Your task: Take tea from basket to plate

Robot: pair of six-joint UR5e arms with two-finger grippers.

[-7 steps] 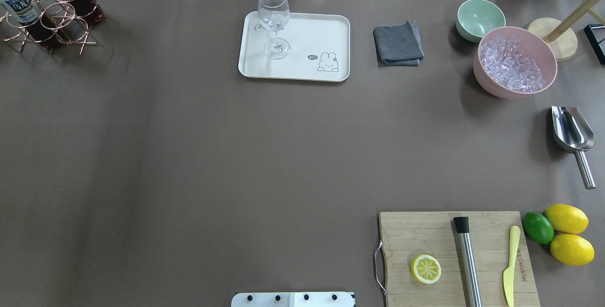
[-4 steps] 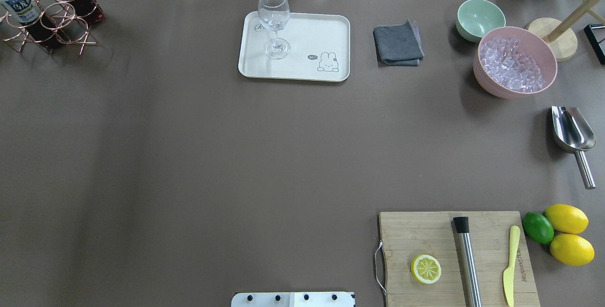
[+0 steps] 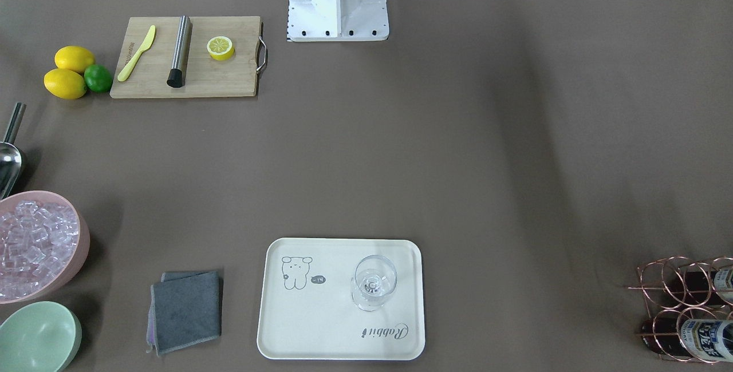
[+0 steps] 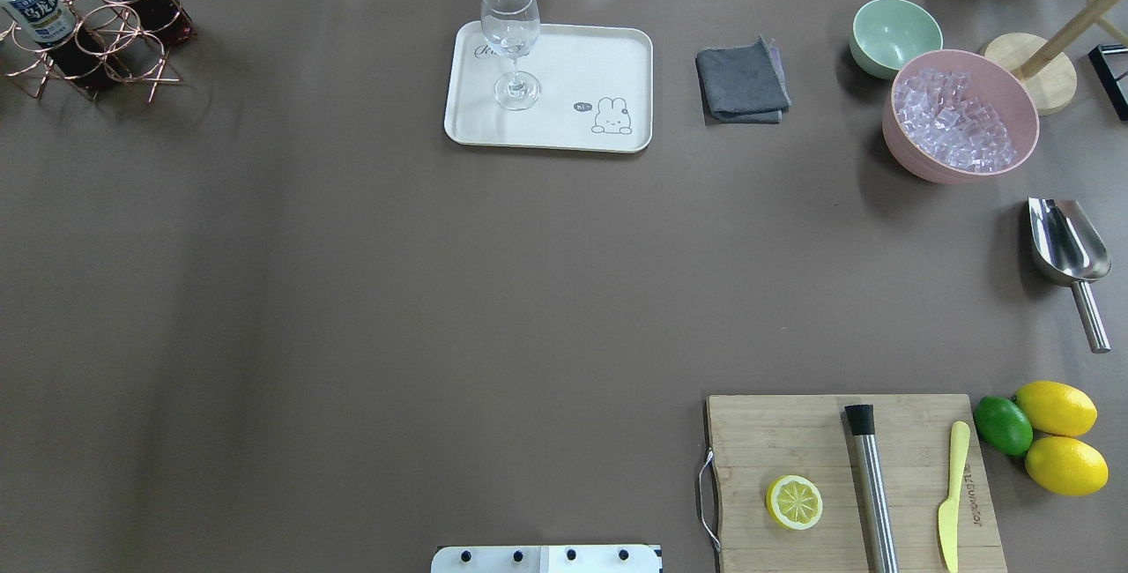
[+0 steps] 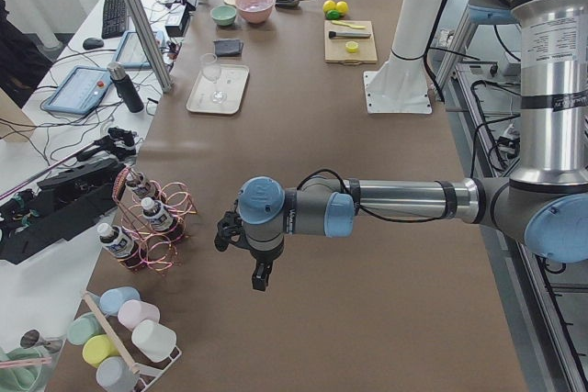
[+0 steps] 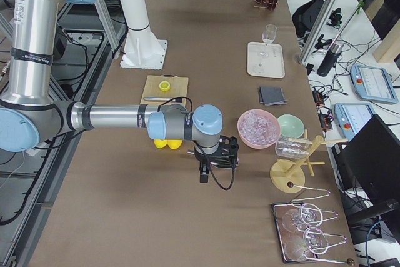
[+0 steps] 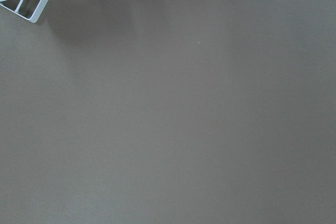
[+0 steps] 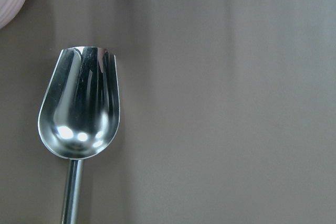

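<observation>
Bottles of tea [image 5: 156, 216] stand in the rings of the basket [image 5: 176, 199], near my left gripper [image 5: 259, 279]. The plate [image 4: 582, 70], well beyond that gripper, carries a stemmed glass [image 4: 514, 35]. The pink bowl [image 4: 894, 152] close beside my right gripper [image 6: 203, 175] is heaped with ice cubes [image 4: 947, 115]. I cannot tell how far either gripper is spread, but neither holds anything. Nothing on the table has shifted since the earlier frame.

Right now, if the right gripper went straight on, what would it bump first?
Likely the bare table, just beside the metal scoop. The right gripper points down; its camera shows the scoop off-centre, though depth is unclear.
</observation>
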